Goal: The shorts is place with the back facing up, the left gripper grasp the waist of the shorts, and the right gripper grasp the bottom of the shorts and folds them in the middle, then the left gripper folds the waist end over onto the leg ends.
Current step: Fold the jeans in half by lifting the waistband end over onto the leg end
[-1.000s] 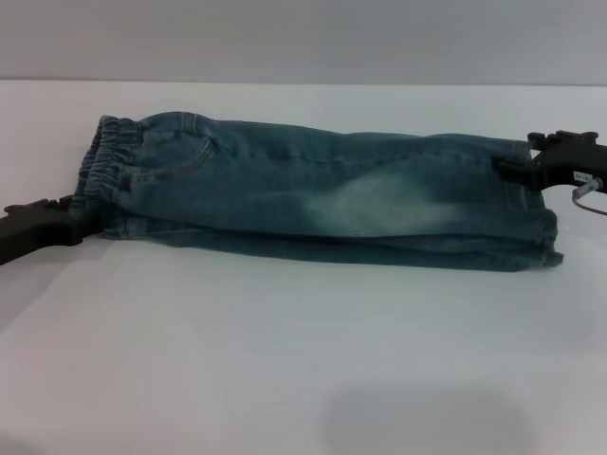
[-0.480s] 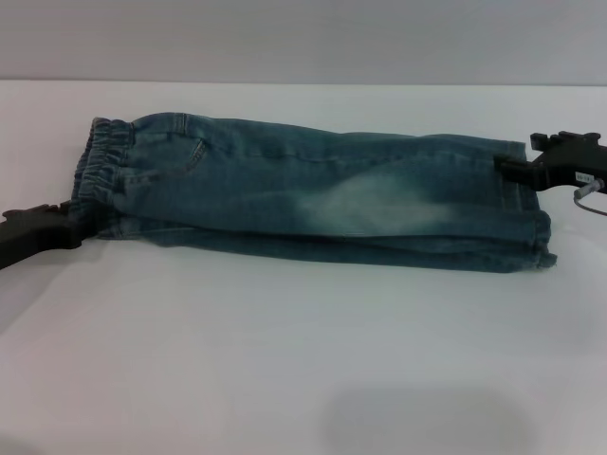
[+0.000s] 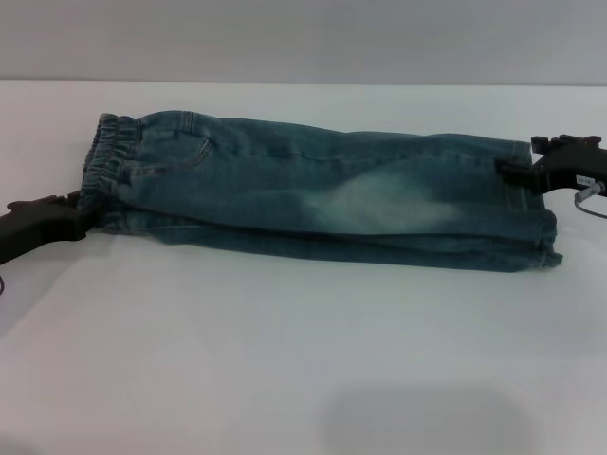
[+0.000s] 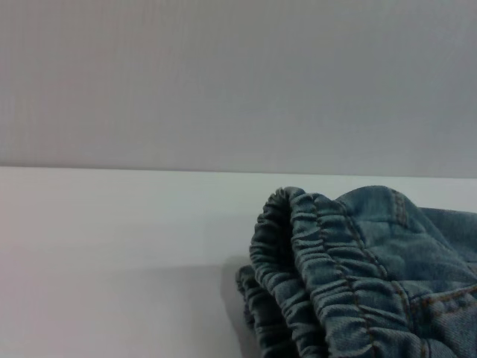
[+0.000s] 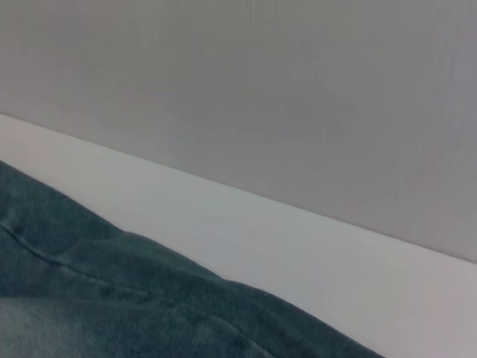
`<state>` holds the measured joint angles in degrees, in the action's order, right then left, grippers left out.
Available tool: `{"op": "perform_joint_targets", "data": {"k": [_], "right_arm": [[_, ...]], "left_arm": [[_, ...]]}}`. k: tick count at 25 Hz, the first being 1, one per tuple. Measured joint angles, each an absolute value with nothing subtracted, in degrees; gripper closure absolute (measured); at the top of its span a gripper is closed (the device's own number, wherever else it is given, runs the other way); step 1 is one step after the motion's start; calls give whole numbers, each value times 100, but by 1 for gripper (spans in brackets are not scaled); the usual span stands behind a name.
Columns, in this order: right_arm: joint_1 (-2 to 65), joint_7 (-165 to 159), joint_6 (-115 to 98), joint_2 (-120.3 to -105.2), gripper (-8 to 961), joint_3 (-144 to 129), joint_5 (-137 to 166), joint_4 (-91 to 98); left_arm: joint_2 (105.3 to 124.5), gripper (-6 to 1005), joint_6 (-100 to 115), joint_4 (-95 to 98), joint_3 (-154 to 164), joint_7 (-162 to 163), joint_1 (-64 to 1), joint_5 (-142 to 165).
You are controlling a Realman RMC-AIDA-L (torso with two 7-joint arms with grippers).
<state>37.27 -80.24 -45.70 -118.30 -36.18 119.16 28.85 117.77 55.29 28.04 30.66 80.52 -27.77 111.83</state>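
My left gripper (image 3: 74, 210) sits at the far left of the scene, low over the table (image 3: 285, 360), its black fingers closing on the near corner of the waist (image 3: 106, 166), so its jaws are part open and narrowing around the denim. The shorts (image 3: 322, 194) lie flat in the far half of the table, already folded lengthwise into a long narrow strip. Their long axis runs left to right across the scene, tilting slightly nearer toward the right. The crinkled elastic waist points left, and my left wrist view shows its gathered ridges (image 4: 313, 276) stacked in two layers, one above the other. A front pocket (image 3: 175, 156) faces up just right of the waist, then comes a pale faded patch in the middle. At the right end the leg ends (image 3: 531, 209) point right, their stitched hems stacked. My right gripper (image 3: 507, 171) reaches in from the right edge to the far corner of the bottom of the shorts (image 3: 542, 248), jaws part open at the cloth. The table is plain white and smooth, and behind it stands a bare pale grey wall (image 3: 303, 38).
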Motion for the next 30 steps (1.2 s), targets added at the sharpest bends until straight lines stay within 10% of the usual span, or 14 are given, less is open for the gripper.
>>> {"op": "perform_joint_targets", "data": {"k": [30], "right_arm": [[3931, -7928, -3967, -11865, 301, -3666, 11803, 2582]], "left_arm": [[11754, 910, 7018, 3177, 3025, 8475, -2827, 10758]]}}
